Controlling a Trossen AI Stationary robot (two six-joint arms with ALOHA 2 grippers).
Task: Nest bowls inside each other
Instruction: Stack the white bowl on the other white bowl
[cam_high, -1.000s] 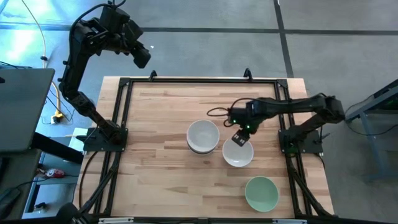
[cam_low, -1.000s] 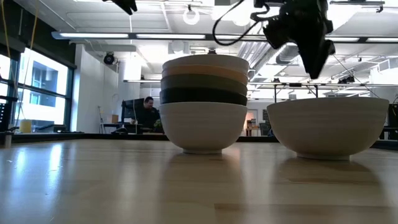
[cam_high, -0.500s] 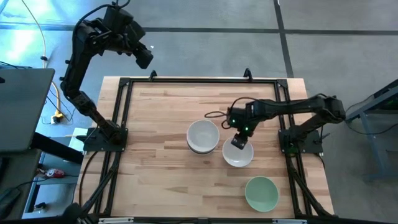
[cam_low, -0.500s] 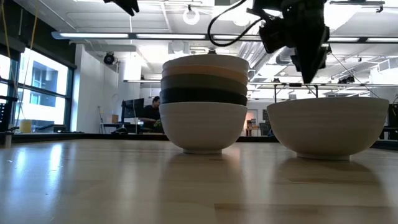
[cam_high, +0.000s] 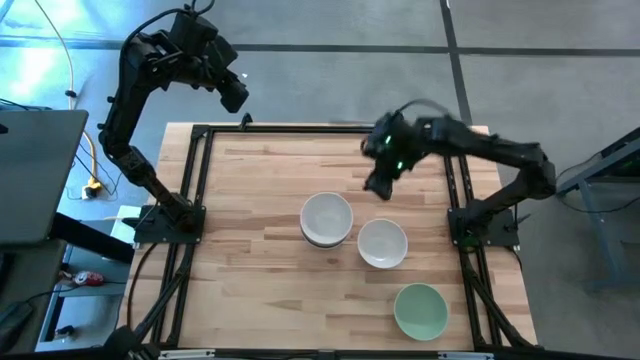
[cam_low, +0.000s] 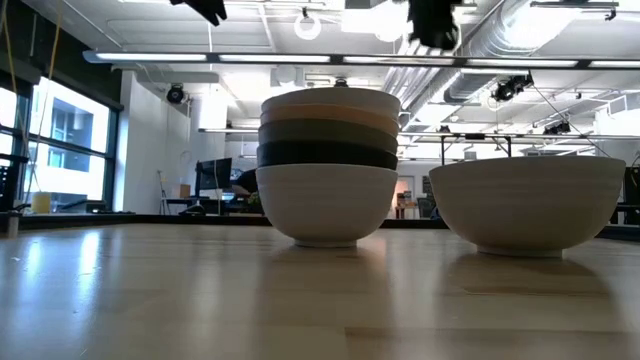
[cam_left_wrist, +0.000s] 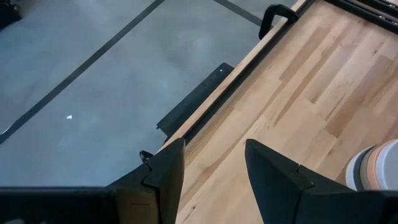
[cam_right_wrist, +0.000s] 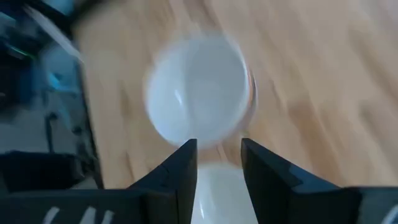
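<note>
A stack of several nested bowls (cam_high: 326, 218) stands mid-table on its white bottom bowl (cam_low: 326, 205), with black, olive-grey and peach bowls and a white one on top. A single white bowl (cam_high: 382, 243) rests on its base just right of the stack (cam_low: 527, 203). A pale green bowl (cam_high: 420, 310) sits near the front right. My right gripper (cam_high: 378, 185) hangs open, high above the table, on the far side of the two white bowls (cam_right_wrist: 219, 163). My left gripper (cam_high: 232, 95) waits open, high over the far left corner (cam_left_wrist: 214, 168).
A black metal frame (cam_high: 200, 180) runs around the wooden tabletop. Bare wood lies left of the stack (cam_high: 250, 230) and along the near edge. Beyond the table, the low view shows a room with a person seated far behind (cam_low: 240, 182).
My right gripper has risen from the far rim of the single white bowl, swung up and toward the table's far edge, and rolled as it went. The white bowl has stayed where it was.
</note>
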